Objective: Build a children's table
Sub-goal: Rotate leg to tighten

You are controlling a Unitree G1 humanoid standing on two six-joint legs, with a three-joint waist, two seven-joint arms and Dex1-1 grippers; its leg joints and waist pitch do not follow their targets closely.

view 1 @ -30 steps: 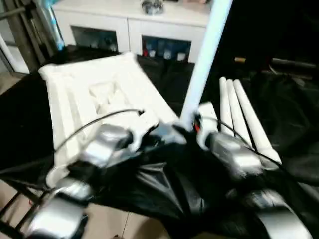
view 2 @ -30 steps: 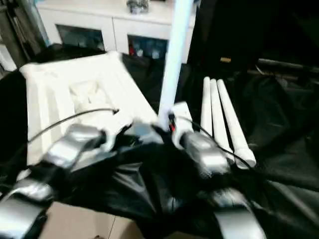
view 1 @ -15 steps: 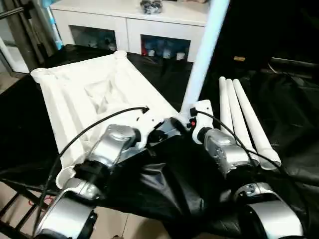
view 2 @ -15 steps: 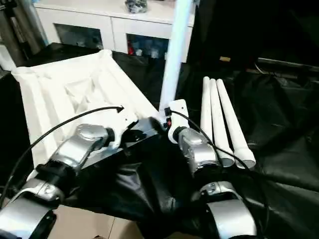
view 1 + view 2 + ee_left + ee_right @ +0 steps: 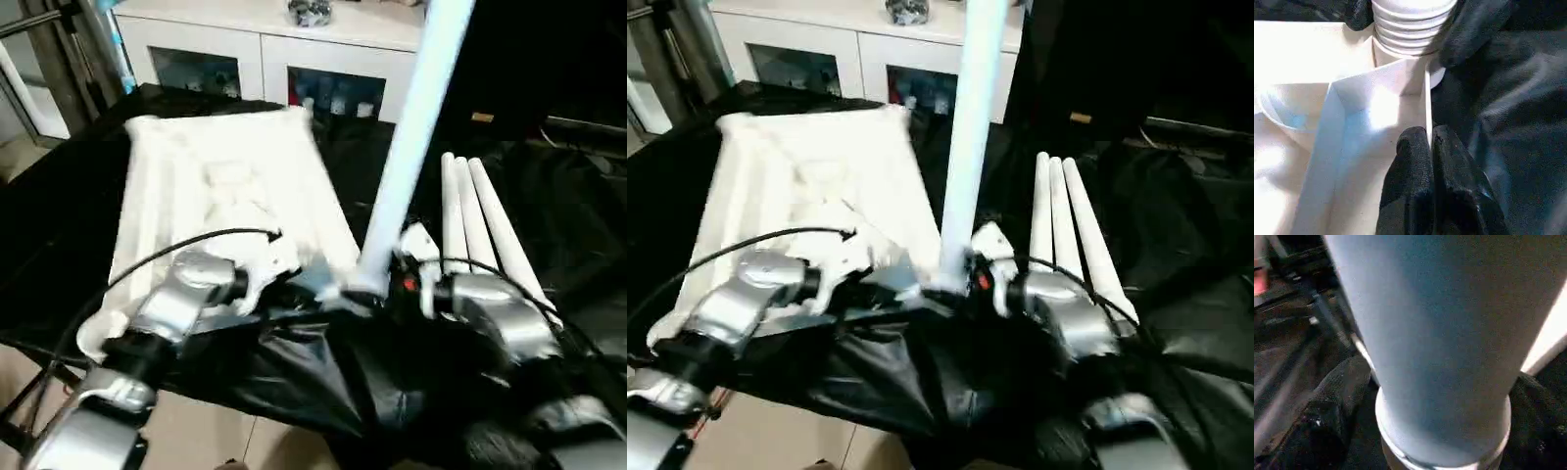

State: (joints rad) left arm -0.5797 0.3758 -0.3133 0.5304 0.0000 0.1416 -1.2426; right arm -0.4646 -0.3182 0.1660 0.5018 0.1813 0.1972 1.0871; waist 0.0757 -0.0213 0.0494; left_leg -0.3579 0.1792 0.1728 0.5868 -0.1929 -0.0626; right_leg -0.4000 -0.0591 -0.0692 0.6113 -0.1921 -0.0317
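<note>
One leg [image 5: 416,127] stands upright at the tabletop [image 5: 225,196] corner.
Left gripper [image 5: 1430,147] pinches a tabletop rib; right gripper [image 5: 1435,431] straddles the leg, grip unclear.

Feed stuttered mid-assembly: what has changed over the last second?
The tabletop has swung, its far end toward the robot's right, and the upright leg came nearer with it. The left gripper stays pinched on the tabletop; the three spare legs lie unmoved.

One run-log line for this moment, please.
phase: fitting leg | left gripper: shut on tabletop rib | right gripper: at upright leg base | spare legs: three lying on black cloth
</note>
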